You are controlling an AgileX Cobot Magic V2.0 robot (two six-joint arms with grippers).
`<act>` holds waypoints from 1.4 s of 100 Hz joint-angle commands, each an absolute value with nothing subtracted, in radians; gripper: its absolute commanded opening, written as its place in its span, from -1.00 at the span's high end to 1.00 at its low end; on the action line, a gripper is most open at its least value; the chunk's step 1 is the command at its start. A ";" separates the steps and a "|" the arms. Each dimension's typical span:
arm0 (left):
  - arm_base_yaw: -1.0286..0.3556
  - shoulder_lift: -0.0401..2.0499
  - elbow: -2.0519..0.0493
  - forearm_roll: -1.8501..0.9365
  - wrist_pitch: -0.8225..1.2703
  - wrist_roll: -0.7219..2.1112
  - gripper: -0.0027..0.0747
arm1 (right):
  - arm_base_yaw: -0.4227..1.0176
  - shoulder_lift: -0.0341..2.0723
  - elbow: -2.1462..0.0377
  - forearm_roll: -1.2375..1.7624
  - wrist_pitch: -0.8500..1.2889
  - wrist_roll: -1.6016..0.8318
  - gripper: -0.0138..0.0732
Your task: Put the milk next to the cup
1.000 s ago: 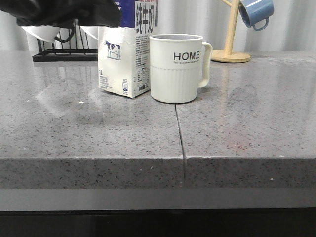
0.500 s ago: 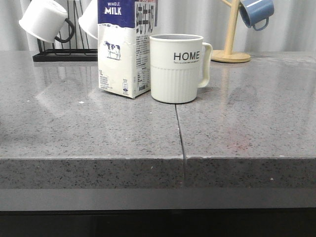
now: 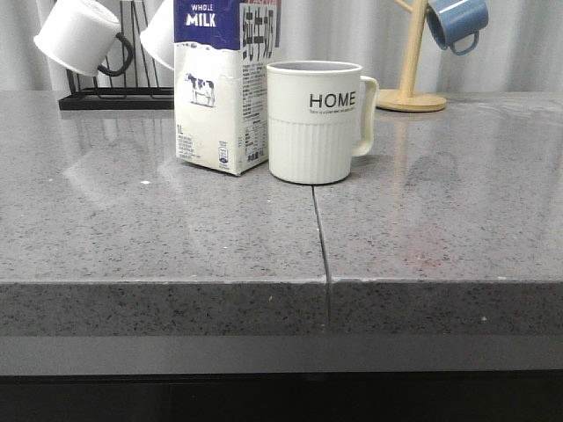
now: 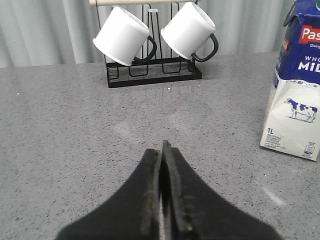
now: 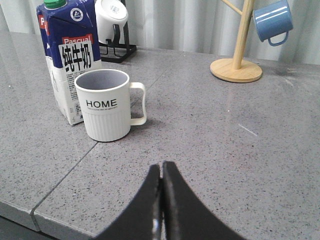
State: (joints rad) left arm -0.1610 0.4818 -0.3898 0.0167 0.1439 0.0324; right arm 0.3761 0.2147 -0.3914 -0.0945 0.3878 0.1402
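The left gripper has its two black fingers pressed flat together, with nothing between them. It hangs over bare grey counter. The milk carton is off to one side of it, well apart. Farther back is a black wire rack with two white mugs hanging on it, their black handles pointing down.

The right gripper is also closed tight and holds nothing. It sits above the counter, near the front edge. The HOME cup is ahead of it, apart from the fingers.

In the front view, the milk carton stands upright on the counter. It is white with a dark blue top, a small cow picture and the words "WHOLE MILK". Its green cap shows in the right wrist view. The HOME cup stands just beside the carton, on the carton's right. Its side covers a bit of the carton's edge, so I cannot tell if they touch. The cup is cream-white with ribs on the lower half, and its handle points to the right, away from the milk. The cup looks empty inside.

A thin dark seam runs along the counter from under the cup to the front edge.

Behind, on the right, is a wooden mug tree with a blue mug hanging on it
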 commanded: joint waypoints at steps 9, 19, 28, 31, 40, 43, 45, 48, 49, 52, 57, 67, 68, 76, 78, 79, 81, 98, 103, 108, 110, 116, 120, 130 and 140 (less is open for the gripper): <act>-0.139 0.381 -0.369 0.009 0.083 0.033 0.99 | 0.374 0.223 -0.419 -0.108 0.317 0.138 0.83; -0.139 0.334 -0.321 0.009 0.083 0.033 0.99 | 0.374 0.223 -0.419 -0.108 0.317 0.138 0.83; -0.139 0.302 -0.269 0.009 0.081 0.033 0.99 | 0.374 0.223 -0.419 -0.108 0.317 0.138 0.83; -0.139 0.294 -0.252 0.009 0.081 0.033 0.99 | 0.374 0.223 -0.419 -0.108 0.317 0.138 0.83; -0.139 0.268 -0.207 0.009 0.070 0.033 0.99 | 0.374 0.223 -0.419 -0.108 0.317 0.138 0.83; -0.139 0.259 -0.194 0.009 0.062 0.033 0.99 | 0.374 0.223 -0.419 -0.108 0.317 0.138 0.83; -0.139 0.251 -0.180 0.009 0.046 0.033 0.99 | 0.374 0.223 -0.419 -0.108 0.317 0.138 0.83; -0.139 0.235 -0.159 0.009 0.020 0.033 0.99 | 0.374 0.223 -0.419 -0.108 0.317 0.138 0.83; -0.139 0.232 -0.149 0.009 0.015 0.033 0.99 | 0.374 0.223 -0.419 -0.108 0.317 0.138 0.83; -0.134 0.220 -0.130 0.009 -0.012 0.033 0.99 | 0.374 0.223 -0.419 -0.108 0.317 0.138 0.83; -0.126 0.199 -0.099 0.020 -0.032 0.033 0.99 | 0.374 0.223 -0.419 -0.108 0.317 0.138 0.83; -0.100 0.128 -0.051 0.050 -0.021 0.033 0.99 | 0.374 0.223 -0.419 -0.108 0.317 0.138 0.83; -0.095 0.122 -0.045 0.053 -0.022 0.033 0.99 | 0.374 0.223 -0.419 -0.108 0.317 0.138 0.83; -0.081 0.049 -0.012 0.053 -0.022 0.033 0.98 | 0.374 0.223 -0.419 -0.108 0.317 0.138 0.83; -0.078 0.039 -0.002 0.053 -0.022 0.033 0.98 | 0.374 0.223 -0.419 -0.108 0.317 0.138 0.83; -0.076 0.029 0.002 0.053 -0.022 0.033 0.98 | 0.374 0.223 -0.419 -0.108 0.317 0.138 0.83; -0.074 0.015 0.013 0.053 -0.022 0.033 0.98 | 0.374 0.223 -0.419 -0.108 0.317 0.138 0.83; -0.069 -0.033 0.040 0.048 0.077 0.033 0.98 | 0.374 0.223 -0.419 -0.108 0.317 0.138 0.83; -0.069 -0.033 0.040 0.048 0.082 0.033 0.99 | 0.374 0.223 -0.419 -0.108 0.317 0.138 0.83; -0.069 -0.033 0.040 0.048 0.080 0.033 0.98 | 0.374 0.223 -0.419 -0.108 0.317 0.138 0.83; -0.069 -0.033 0.040 0.048 0.080 0.033 0.98 | 0.374 0.223 -0.419 -0.108 0.317 0.138 0.83; -0.069 -0.033 0.040 0.048 0.080 0.033 0.99 | 0.374 0.223 -0.419 -0.108 0.317 0.138 0.83; -0.069 -0.033 0.040 0.048 0.080 0.033 0.98 | 0.374 0.223 -0.419 -0.108 0.317 0.138 0.83; -0.069 -0.033 0.040 0.048 0.080 0.033 0.98 | 0.374 0.223 -0.419 -0.108 0.317 0.138 0.83; -0.069 -0.033 0.040 0.048 0.080 0.033 0.98 | 0.374 0.223 -0.419 -0.108 0.317 0.138 0.83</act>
State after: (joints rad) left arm -0.0704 -0.0035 -0.0059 0.0482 0.1514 0.0340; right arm 0.3761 0.2147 -0.3914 -0.0945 0.3885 0.1402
